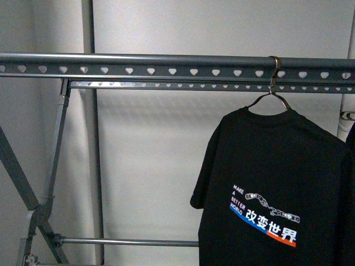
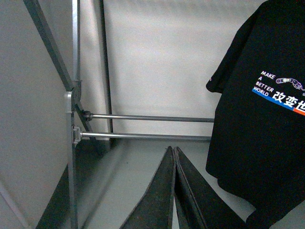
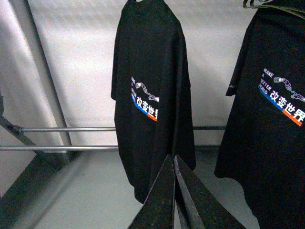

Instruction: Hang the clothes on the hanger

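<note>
A black T-shirt [image 1: 272, 188] with white lettering and a blue-and-orange stripe on its back hangs on a wire hanger [image 1: 273, 83] from the grey top rail [image 1: 138, 64] at the right. It also shows in the left wrist view [image 2: 267, 119]. The right wrist view shows two such hung shirts, one in the middle [image 3: 150, 95] and one at the right edge [image 3: 271, 109]. My left gripper [image 2: 174, 150] is shut and empty, below and apart from the shirt. My right gripper [image 3: 173, 157] is shut and empty, in front of the middle shirt's hem. Neither gripper shows in the front view.
The rack has a second perforated rail [image 1: 194, 86] behind the top one, diagonal braces [image 1: 22, 194] at the left and two low horizontal bars [image 2: 143, 126]. A white wall stands behind. Another dark garment's edge [image 1: 350, 133] shows at the far right.
</note>
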Motion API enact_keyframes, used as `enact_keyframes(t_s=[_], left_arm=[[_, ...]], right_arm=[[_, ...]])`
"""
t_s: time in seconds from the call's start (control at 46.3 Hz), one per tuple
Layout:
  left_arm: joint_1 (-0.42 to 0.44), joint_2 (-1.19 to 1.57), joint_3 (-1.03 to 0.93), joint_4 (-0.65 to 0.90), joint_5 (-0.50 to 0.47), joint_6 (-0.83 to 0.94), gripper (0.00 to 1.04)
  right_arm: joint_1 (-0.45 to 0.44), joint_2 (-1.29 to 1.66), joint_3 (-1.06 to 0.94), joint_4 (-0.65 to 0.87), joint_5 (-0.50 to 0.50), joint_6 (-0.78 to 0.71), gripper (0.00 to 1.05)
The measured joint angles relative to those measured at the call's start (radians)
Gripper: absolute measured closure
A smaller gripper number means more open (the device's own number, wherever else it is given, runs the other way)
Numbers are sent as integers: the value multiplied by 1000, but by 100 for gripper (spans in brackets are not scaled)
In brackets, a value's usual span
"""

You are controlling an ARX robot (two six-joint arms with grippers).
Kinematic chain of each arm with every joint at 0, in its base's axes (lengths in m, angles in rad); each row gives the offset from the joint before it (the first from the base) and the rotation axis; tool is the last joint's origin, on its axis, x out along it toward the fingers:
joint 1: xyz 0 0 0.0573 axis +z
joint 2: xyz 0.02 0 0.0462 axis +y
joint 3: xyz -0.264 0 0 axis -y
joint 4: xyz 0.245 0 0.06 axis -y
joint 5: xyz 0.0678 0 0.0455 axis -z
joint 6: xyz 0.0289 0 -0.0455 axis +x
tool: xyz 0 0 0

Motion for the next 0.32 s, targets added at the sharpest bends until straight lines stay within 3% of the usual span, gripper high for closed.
enact_keyframes(t_s=[0.281,0.324], left_arm=[[0,0,0,0,0,0,101],[0,0,0,0,0,0,94]], right_arm=[[0,0,0,0,0,0,102],[0,0,0,0,0,-2,95]])
